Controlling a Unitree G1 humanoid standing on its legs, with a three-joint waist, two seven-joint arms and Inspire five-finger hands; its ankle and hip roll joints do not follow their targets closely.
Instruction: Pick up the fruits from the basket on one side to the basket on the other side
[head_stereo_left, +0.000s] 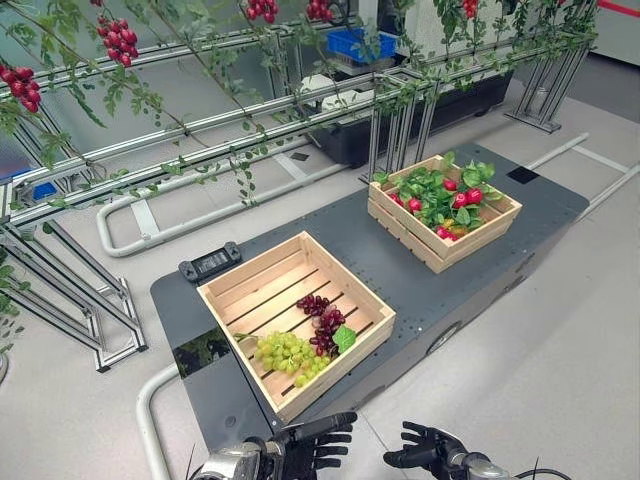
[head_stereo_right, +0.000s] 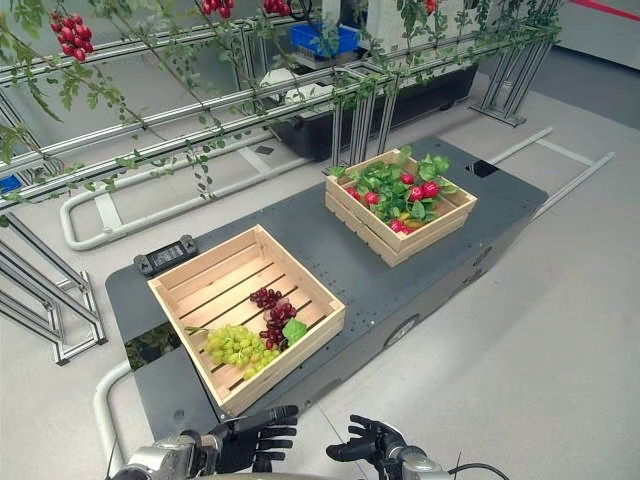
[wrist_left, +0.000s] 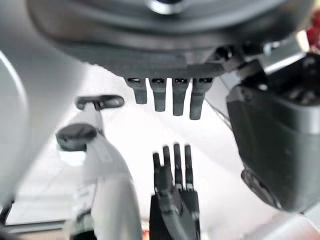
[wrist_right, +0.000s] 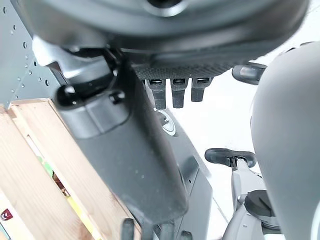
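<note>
Nearest the camera, at the lower edge of the head views, the left hand (head_stereo_left: 318, 437) and the right hand (head_stereo_left: 428, 448) hang side by side and close together, below the near edge of the dark grey bench (head_stereo_left: 340, 245). Both have their fingers spread loosely and hold nothing; the left wrist view shows its own fingers (wrist_left: 167, 95) hanging straight, and the right wrist view shows the same of the right fingers (wrist_right: 176, 92). Just beyond the hands, on the near end of the bench, sits the near wooden basket (head_stereo_left: 250, 277), holding a bunch of green grapes (head_stereo_left: 288, 355) in its near corner and a bunch of dark red grapes (head_stereo_left: 322, 322) touching it on the far side, with a green leaf (head_stereo_left: 344, 337) beside them. A small black controller (head_stereo_left: 210, 263) lies on the bench by the basket's far left corner. Farther along the bench, well apart from the first, stands the far wooden basket (head_stereo_left: 412, 236), filled with red fruits (head_stereo_left: 465, 197) among green leaves. Behind the bench runs a metal rail frame (head_stereo_left: 190, 125) hung with vines and clusters of red berries (head_stereo_left: 115, 40).
</note>
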